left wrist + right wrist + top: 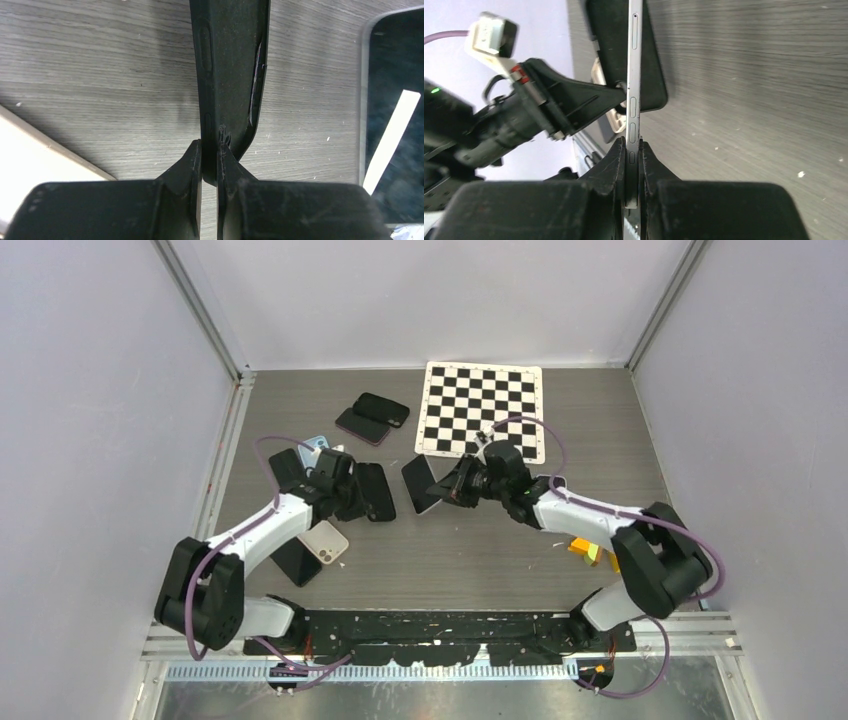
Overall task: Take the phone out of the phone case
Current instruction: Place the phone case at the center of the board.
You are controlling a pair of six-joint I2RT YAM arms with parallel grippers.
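Since our left gripper is clamped on the phone case wall and our right gripper pinches the phone by its edge, the two just apart, extraction looks done. Next we lay each flat, avoiding the spare phones beyond.

The phone case is cropped at top.

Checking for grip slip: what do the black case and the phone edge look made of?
Black case: seemingly soft matte rubber or silicone; its lip bows outward. Phone: silvery, satin edge with button slots, likely metal.
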